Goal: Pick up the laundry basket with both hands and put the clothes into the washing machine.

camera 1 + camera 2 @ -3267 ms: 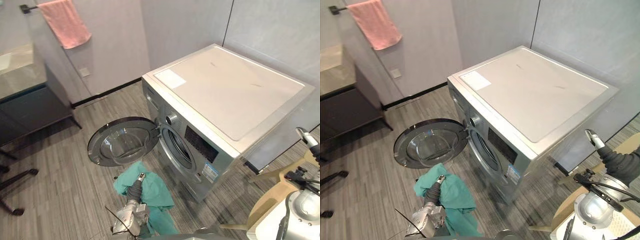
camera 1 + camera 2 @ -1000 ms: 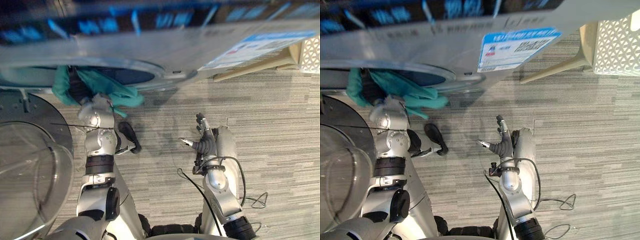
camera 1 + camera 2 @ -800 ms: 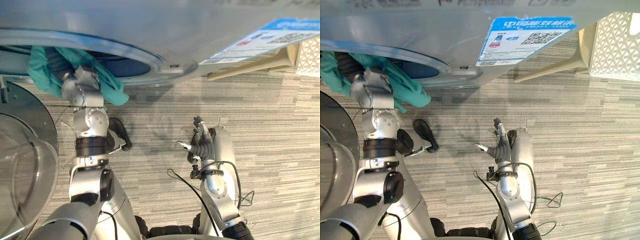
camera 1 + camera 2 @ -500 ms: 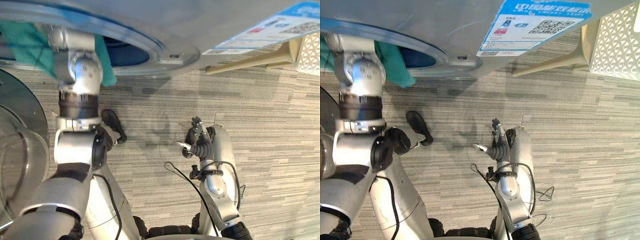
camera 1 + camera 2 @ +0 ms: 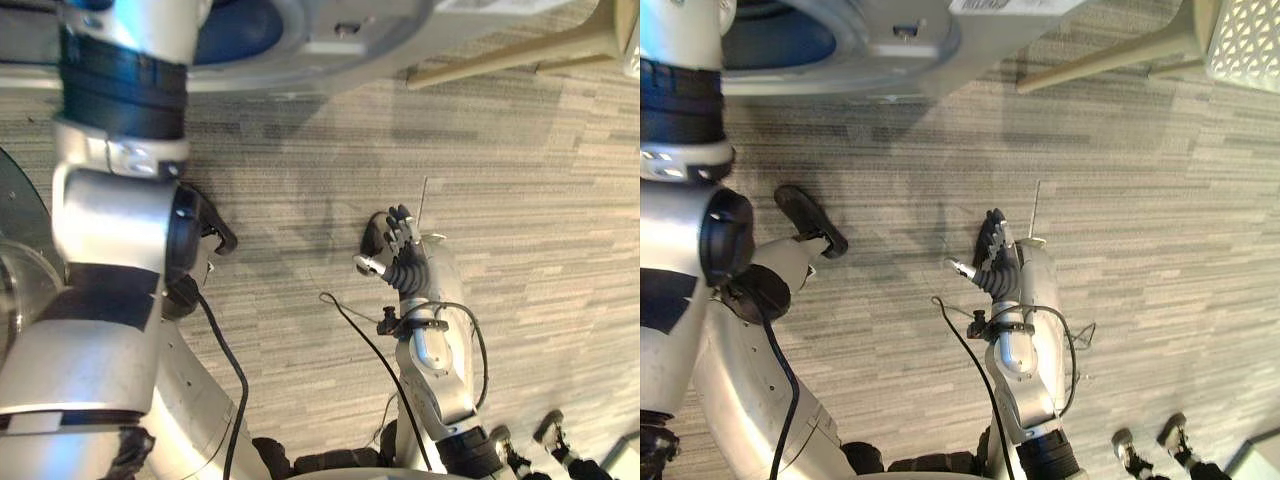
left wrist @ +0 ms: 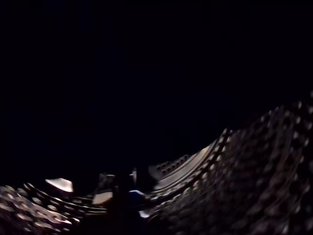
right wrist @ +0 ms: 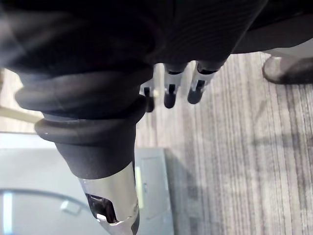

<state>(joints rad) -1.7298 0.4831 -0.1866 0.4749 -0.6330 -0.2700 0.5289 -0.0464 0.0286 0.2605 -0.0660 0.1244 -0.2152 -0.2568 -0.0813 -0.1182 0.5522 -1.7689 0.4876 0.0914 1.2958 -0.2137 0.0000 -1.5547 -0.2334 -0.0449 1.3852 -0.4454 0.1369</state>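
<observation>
Silver washing machine [image 5: 970,45] is taking the left arm in through its round opening. Inside the dark perforated drum [image 6: 254,161], the left hand's state cannot be told. Right hand [image 5: 994,262] is hanging relaxed, holding nothing, above the floor [image 5: 1160,200]. White lattice laundry basket [image 5: 1245,40] is showing one corner, so its long axis cannot be told.

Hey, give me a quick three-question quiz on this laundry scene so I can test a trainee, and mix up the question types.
1. True or false: the right hand is clutching a piece of cloth.
2. The left arm extends: A. into the opening of the washing machine; B. into a white basket; C. down to the floor.
3. Fill in the blank: the left wrist view looks at the dark, perforated metal wall of the machine's ____.

Key: 1. False, its fingers are relaxed and it holds nothing. 2. A. 3. drum.
</observation>
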